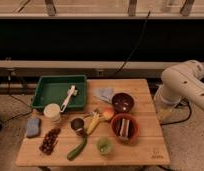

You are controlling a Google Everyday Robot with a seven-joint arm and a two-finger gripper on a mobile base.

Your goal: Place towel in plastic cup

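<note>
A small pale blue-grey towel [104, 94] lies crumpled on the wooden table [145, 150], between the green tray and a dark bowl. A pale plastic cup [52, 113] stands upright at the tray's front left corner, left of the towel. My arm's white links [187, 85] show, off the table's right edge. My gripper is in view below them.
A green tray [47, 90] holds a white utensil [69, 97]. On the table there are also a dark bowl [123, 102], an orange bowl [125, 128], a metal cup [77, 125], a banana [93, 123], an apple [109, 114], a cucumber [77, 148], a small green cup [104, 145], grapes [49, 141] and a blue sponge [33, 127].
</note>
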